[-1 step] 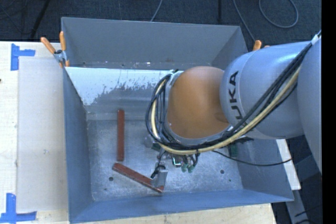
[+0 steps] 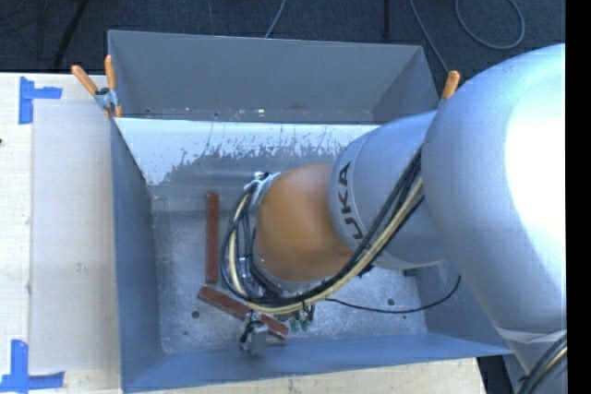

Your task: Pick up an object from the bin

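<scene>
The arm (image 2: 499, 198) enters the grey metal bin (image 2: 134, 291) from the right and reaches down to the floor near the front wall; the orange cover (image 2: 291, 231) on its wrist and the looped cables (image 2: 242, 244) sit above the tool (image 2: 254, 335) and hide most of it.

The tool is low over the right end of a flat reddish-brown bar (image 2: 220, 299); this bar lies slantwise on the bin floor, left of centre and close to the front wall, with its left end in plain sight. Whether the tool is released or clenched cannot be told; contact with the bar cannot be confirmed.

A second reddish-brown bar (image 2: 212, 235) lies just left of the cables; it runs from front to back, and its near end is close to the slanted bar's left end. The cables and the wrist cover stand between the camera and the bin floor beneath the wrist.
</scene>
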Available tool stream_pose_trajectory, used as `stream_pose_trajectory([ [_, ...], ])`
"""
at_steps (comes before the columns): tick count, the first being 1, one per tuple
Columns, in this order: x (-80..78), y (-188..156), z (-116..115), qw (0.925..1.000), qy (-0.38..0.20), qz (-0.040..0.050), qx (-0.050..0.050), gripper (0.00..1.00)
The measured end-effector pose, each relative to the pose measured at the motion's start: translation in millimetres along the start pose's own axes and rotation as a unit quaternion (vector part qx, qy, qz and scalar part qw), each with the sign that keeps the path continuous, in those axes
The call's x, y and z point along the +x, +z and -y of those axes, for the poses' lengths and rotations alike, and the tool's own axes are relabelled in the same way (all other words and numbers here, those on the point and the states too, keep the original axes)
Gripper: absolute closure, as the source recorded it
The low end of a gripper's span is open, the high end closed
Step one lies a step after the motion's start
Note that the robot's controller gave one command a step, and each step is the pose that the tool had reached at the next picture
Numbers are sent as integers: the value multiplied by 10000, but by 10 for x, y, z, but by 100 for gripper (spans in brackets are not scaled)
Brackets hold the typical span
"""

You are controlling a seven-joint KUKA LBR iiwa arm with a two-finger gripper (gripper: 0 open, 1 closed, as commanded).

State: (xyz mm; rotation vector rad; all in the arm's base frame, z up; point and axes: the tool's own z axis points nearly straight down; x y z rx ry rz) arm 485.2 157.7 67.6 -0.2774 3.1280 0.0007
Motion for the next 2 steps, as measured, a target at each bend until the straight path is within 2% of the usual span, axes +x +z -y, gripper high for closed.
stream_pose_trajectory([
  [1,5,-16,7,10000,23,-13,0,100],
  [2,-165,-1813,460,10000,62,38,5,100],
])
